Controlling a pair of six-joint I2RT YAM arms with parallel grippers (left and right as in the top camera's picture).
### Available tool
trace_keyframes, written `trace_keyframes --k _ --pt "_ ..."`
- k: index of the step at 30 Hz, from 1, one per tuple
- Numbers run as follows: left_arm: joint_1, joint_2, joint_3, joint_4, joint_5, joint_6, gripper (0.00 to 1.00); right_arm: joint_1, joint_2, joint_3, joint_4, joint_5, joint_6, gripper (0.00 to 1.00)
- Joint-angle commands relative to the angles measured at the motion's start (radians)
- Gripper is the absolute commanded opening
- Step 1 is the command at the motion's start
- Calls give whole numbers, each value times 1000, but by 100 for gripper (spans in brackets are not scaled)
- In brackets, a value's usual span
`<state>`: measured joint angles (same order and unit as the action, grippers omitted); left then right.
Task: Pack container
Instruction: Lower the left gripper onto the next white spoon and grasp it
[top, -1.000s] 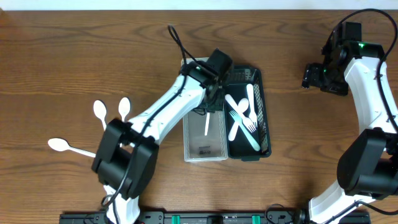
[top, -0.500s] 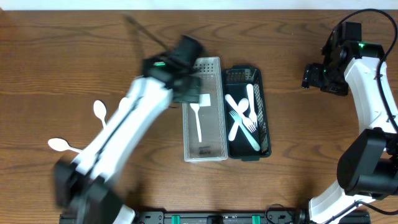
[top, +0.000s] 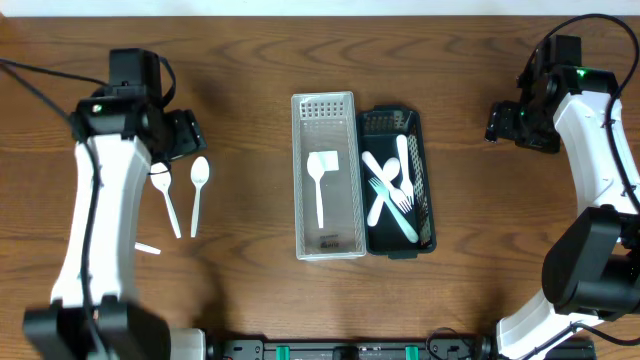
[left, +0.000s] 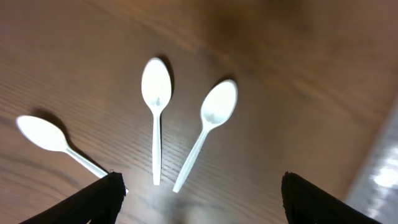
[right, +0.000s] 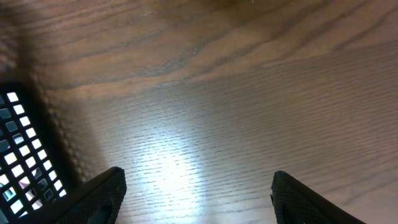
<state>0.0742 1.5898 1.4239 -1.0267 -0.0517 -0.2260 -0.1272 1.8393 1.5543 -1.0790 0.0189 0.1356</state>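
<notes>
Fingers (left: 93, 202) of your left gripper (left: 200, 183): spread wide, nothing between them, hanging over the loose spoons. Your right gripper (right: 196, 186): also parted and empty, over bare table (top: 250, 60) just past the black tray (right: 15, 143).

Item: three white plastic spoons, flat on the wood left of the trays.
- Middle spoon (left: 155, 93): bowl up, handle running toward your fingers.
- Right spoon (left: 217, 106): angled, its handle tip close to the middle one's but apart from it.
- Third spoon (left: 40, 132): off to the side. From overhead your own arm hides its bowl.

Handling, as judged: very light, thin and smooth. They look likely to skate on the wood or flick away if you pinch off-centre. The handles should flex a little, so don't crush them. Take each across the narrow handle near the bowl, fingers square to it. Start with the middle one, which has clear wood on both sides.

Destination: clear tray (top: 325, 110), which holds one white piece (top: 320, 185) and has plenty of free floor. The black tray beside it, wall to wall, is crowded with cutlery (top: 390, 190).

Room: open wood lies between the spoons and the clear tray, with nothing in the path. You must clear that tray's near wall on the way in. The right arm is well apart. The spoons sit well in from the table's far edge.
</notes>
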Motion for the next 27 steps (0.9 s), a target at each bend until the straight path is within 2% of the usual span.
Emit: trace_keyframes --k 1,13,21,25,27 --pt "14 88 -53 38 26 68 83 -1 0 -3 2 -1 -13 78" --pt "14 332 -137 140 72 144 81 -1 0 -3 -3 -1 -14 78" --pt "14 354 -243 260 124 190 81 -1 0 -3 -6 -1 -14 78" --pt "14 354 -248 267 124 201 80 -1 0 -3 -7 0 -14 77" --pt "14 354 -248 266 124 204 74 -1 0 -3 -7 0 -14 78"
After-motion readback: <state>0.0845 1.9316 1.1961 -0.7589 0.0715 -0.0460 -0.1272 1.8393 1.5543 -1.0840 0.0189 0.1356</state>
